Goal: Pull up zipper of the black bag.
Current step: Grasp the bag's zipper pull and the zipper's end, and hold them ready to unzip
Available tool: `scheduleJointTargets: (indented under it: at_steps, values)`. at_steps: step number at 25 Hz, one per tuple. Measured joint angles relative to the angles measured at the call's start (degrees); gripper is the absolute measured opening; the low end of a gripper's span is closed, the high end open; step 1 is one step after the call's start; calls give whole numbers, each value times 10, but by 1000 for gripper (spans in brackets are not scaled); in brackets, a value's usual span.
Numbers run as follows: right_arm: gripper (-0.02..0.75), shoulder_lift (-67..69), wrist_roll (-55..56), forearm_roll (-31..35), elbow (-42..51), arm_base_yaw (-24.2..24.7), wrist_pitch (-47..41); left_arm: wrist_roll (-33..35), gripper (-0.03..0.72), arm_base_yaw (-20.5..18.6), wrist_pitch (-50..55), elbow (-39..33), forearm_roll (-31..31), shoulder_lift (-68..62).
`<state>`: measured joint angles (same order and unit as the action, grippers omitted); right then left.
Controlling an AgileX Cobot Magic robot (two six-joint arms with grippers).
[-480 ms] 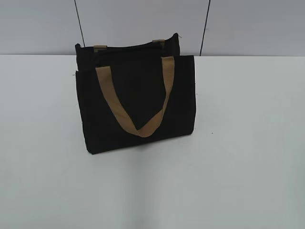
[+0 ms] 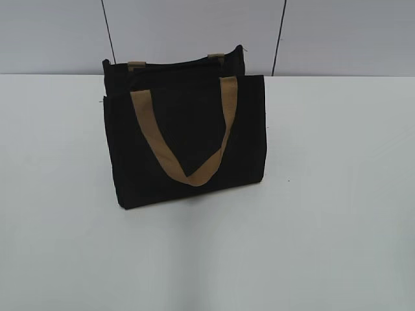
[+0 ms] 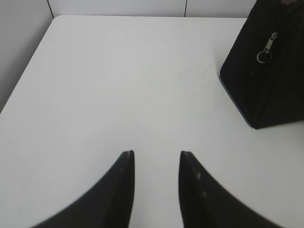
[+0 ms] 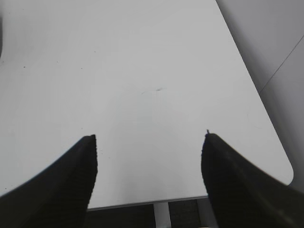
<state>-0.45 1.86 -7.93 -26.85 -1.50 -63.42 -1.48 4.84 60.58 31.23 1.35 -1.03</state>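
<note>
The black bag (image 2: 188, 139) stands upright on the white table, a tan handle (image 2: 188, 168) hanging down its front. Its end also shows at the upper right of the left wrist view (image 3: 266, 71), with the silvery zipper pull (image 3: 268, 45) and ring hanging on that end. My left gripper (image 3: 156, 154) is open and empty above bare table, well short and left of the bag. My right gripper (image 4: 149, 137) is open wide and empty over the table's near right corner. Neither gripper shows in the exterior view.
The white table (image 2: 337, 194) runs to grey wall panels (image 2: 194, 26) behind the bag. In the right wrist view the table's front edge (image 4: 152, 200) and rounded right corner (image 4: 285, 166) lie close below the fingers.
</note>
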Motion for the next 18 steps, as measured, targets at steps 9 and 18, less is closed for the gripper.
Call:
scheduleJointTargets:
  at_steps: [9,18]
  values:
    - [522,0,0,0,0,0,0,0,242,0,-235,23,-5,-180]
    - [522,0,0,0,0,0,0,6,280,8,-686,-135,0,-353]
